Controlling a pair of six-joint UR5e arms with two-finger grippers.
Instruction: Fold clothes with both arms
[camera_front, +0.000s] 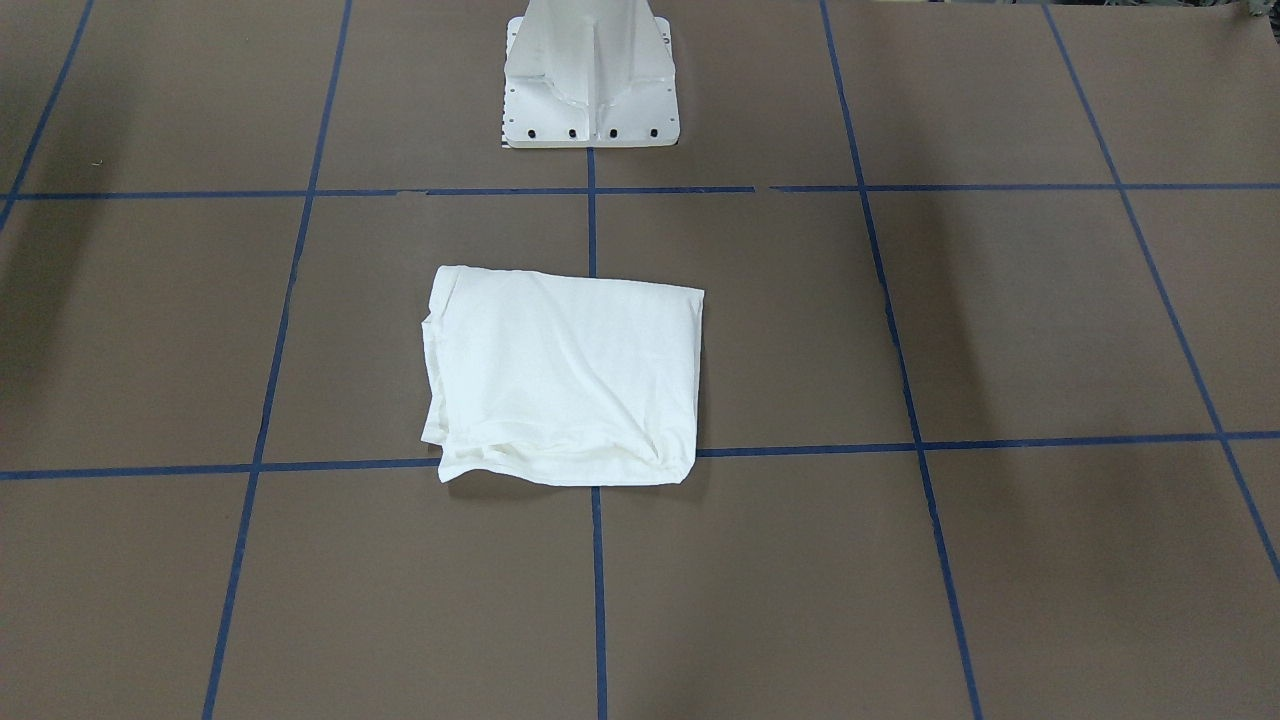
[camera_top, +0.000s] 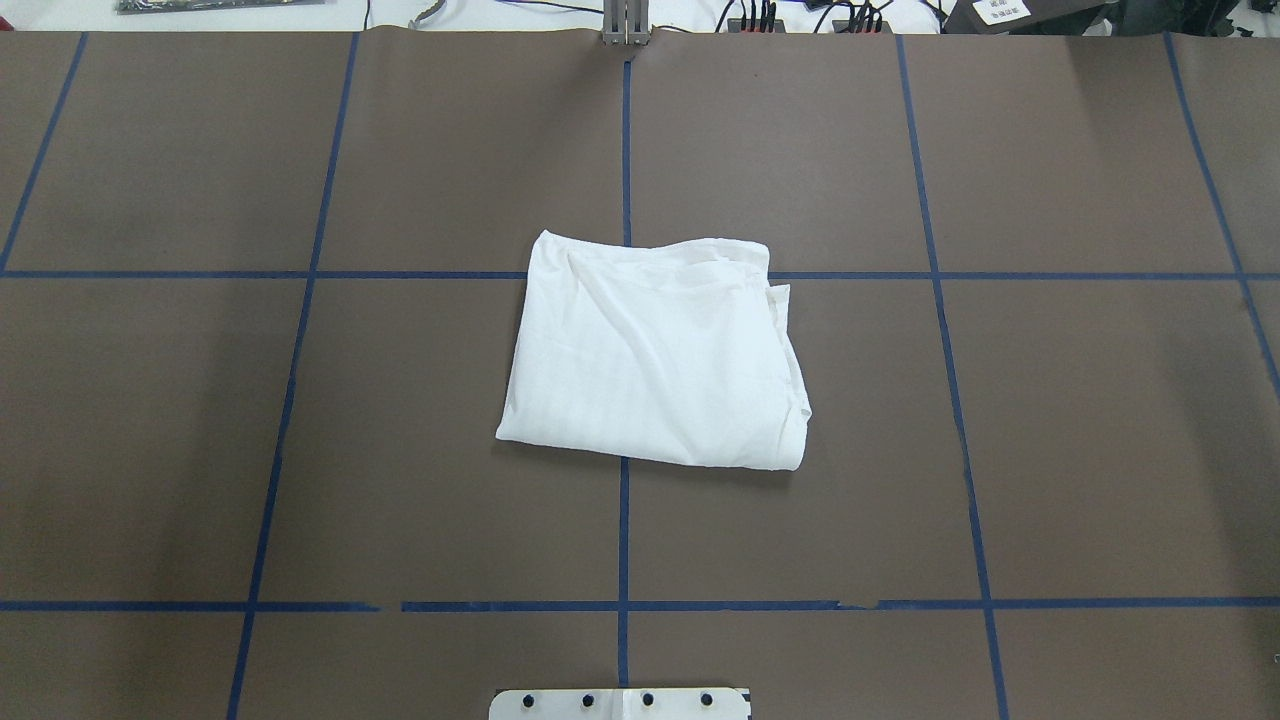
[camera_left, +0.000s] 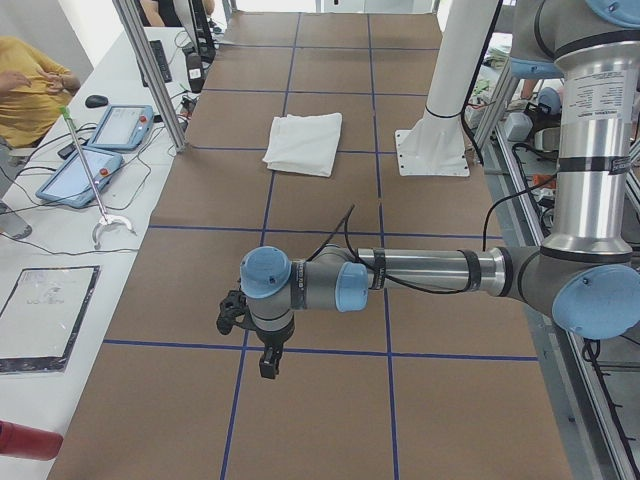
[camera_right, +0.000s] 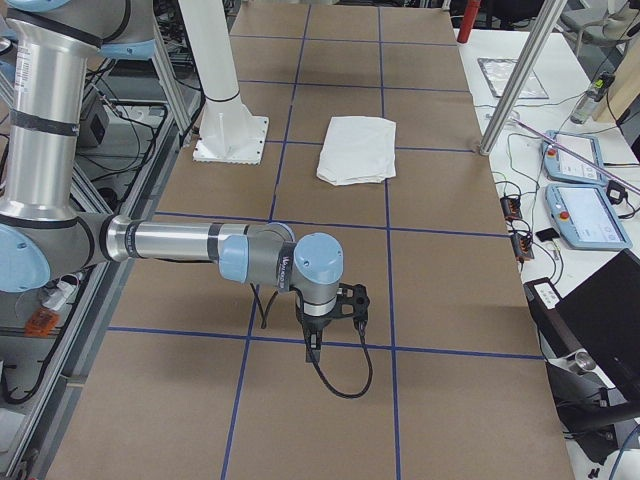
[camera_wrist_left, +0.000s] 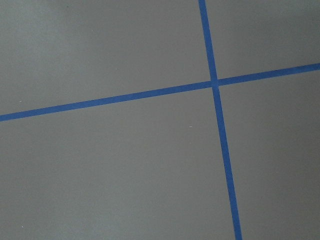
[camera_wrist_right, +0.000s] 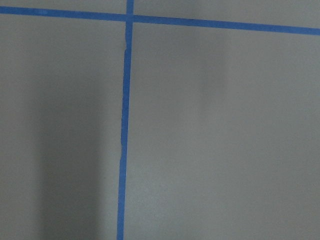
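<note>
The white T-shirt (camera_top: 655, 355) lies folded into a rough rectangle at the middle of the brown table; it also shows in the front view (camera_front: 565, 375) and both side views (camera_left: 303, 143) (camera_right: 357, 148). No printed text, collar or tag shows. My left gripper (camera_left: 268, 362) shows only in the exterior left view, held over the table far from the shirt. My right gripper (camera_right: 312, 348) shows only in the exterior right view, likewise far from the shirt. I cannot tell whether either is open or shut. Both wrist views show only bare table with blue tape lines.
The white pedestal mount (camera_front: 590, 80) stands at the robot's side of the table (camera_top: 300, 450). Blue tape lines (camera_top: 623, 530) grid the brown surface. Tablets (camera_left: 85, 170) and cables lie on the white bench beyond the far edge, where a person in yellow (camera_left: 25, 85) sits.
</note>
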